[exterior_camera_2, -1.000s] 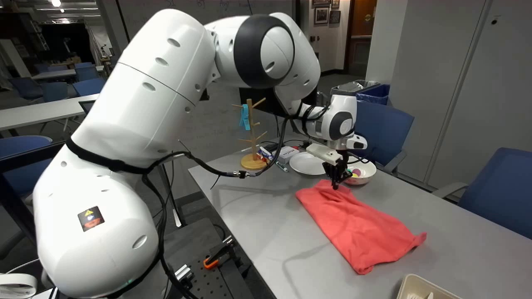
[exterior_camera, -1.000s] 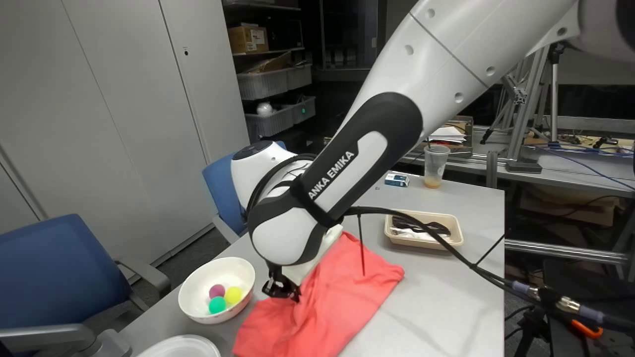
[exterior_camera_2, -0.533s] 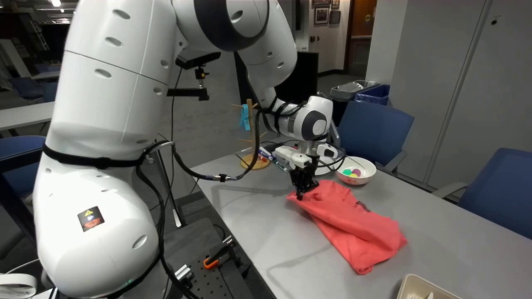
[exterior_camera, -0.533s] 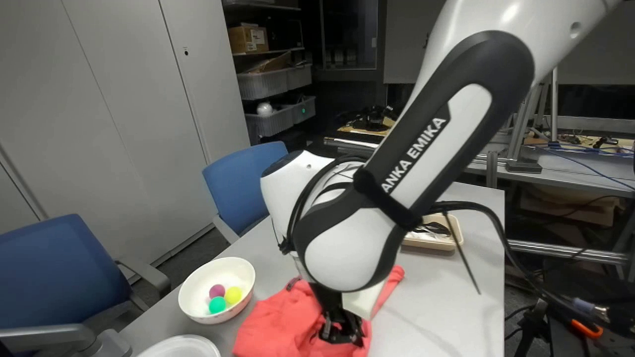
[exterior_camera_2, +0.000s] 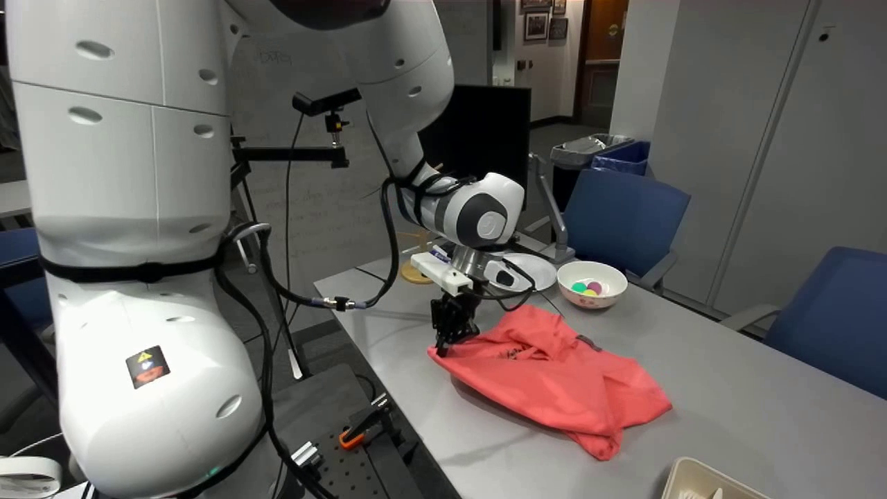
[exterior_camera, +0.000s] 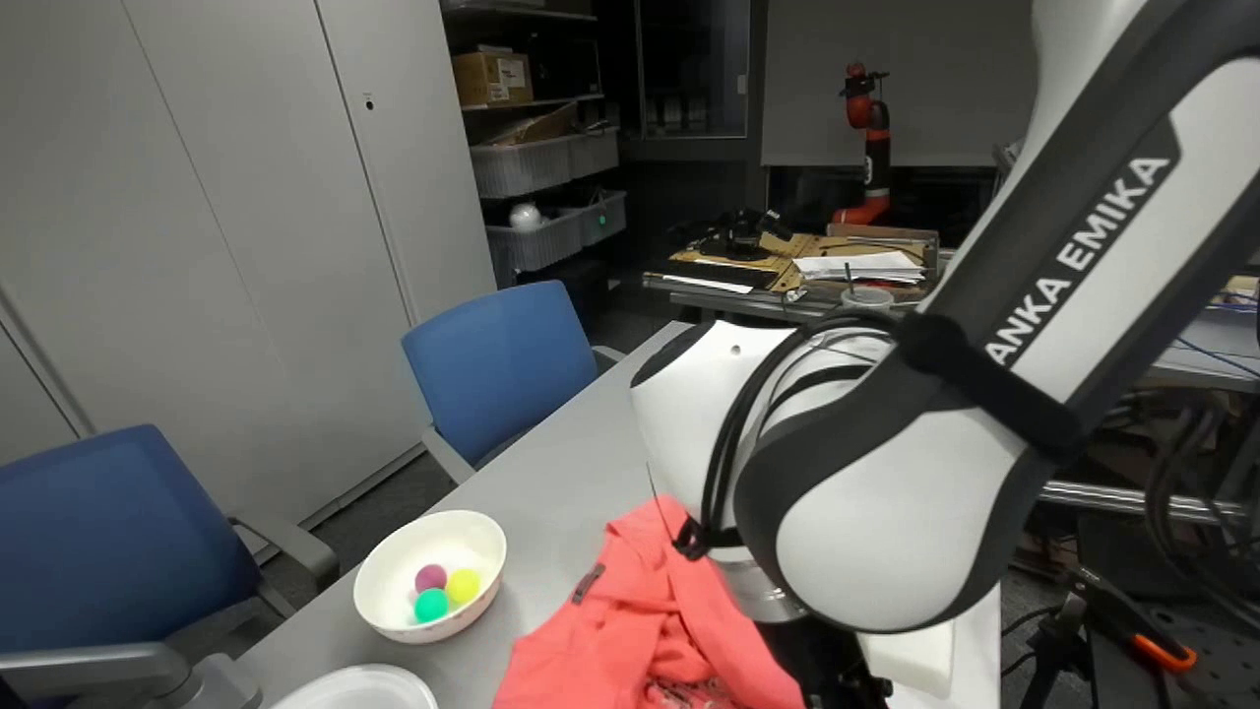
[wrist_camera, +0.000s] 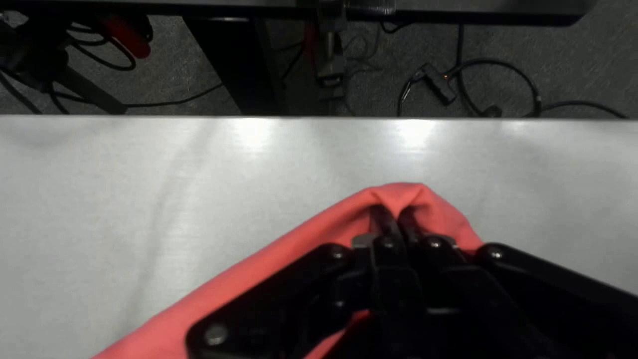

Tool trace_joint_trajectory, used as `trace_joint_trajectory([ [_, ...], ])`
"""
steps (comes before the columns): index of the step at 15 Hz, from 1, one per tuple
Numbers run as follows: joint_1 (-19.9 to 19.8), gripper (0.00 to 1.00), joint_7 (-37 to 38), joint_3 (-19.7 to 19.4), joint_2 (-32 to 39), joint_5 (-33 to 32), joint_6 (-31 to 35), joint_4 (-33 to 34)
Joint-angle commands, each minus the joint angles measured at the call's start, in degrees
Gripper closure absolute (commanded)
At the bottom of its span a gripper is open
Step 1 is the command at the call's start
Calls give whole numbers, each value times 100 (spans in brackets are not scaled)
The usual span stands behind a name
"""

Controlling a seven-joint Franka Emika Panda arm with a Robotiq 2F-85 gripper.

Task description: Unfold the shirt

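The coral-red shirt (exterior_camera_2: 554,395) lies wrinkled on the table, spread out from the gripper toward the near right in this exterior view. A small dark tag (exterior_camera_2: 589,342) and a patch of dark print (exterior_camera_2: 514,352) show on it. My gripper (exterior_camera_2: 442,348) is shut on the shirt's far-left corner, raising that edge slightly off the table. In the wrist view the gripper (wrist_camera: 396,217) pinches a fold of the shirt (wrist_camera: 264,267) between its fingertips. The arm hides part of the shirt (exterior_camera: 610,640) in an exterior view, where the fingertips are out of frame below the bottom edge.
A white bowl (exterior_camera: 463,537) holding several coloured balls (exterior_camera: 431,606) stands beside the shirt, with a white plate (exterior_camera_2: 533,269) near it. A tan tray (exterior_camera_2: 682,463) is at the near edge. The table edge (wrist_camera: 299,117) runs just beyond the gripped corner.
My gripper has moved away from the bowl toward the table's edge, dragging the shirt's corner with it. The shirt has widened, and its tag and print now show. The jaws have stayed shut.
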Motion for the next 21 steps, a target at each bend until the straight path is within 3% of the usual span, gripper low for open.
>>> trace_joint_trajectory([
  [1, -268, 99, -617, 233, -479, 603, -288, -408],
  [2, -252, 99, -679, 341, -90, 953, -358, -106],
  [3, -274, 71, -813, 353, -30, 1111, -414, -59],
  [5, -276, 64, -981, 391, 53, 1317, -443, 1],
  [8, -289, 41, -1089, 389, 104, 1437, -449, 32],
  [13, -161, 4, -685, 106, -70, 510, 59, -1],
  [14, -177, 0, -613, 30, -82, 320, 147, 31],
  [21, -405, 0, -38, -592, 251, -671, 1061, 586],
])
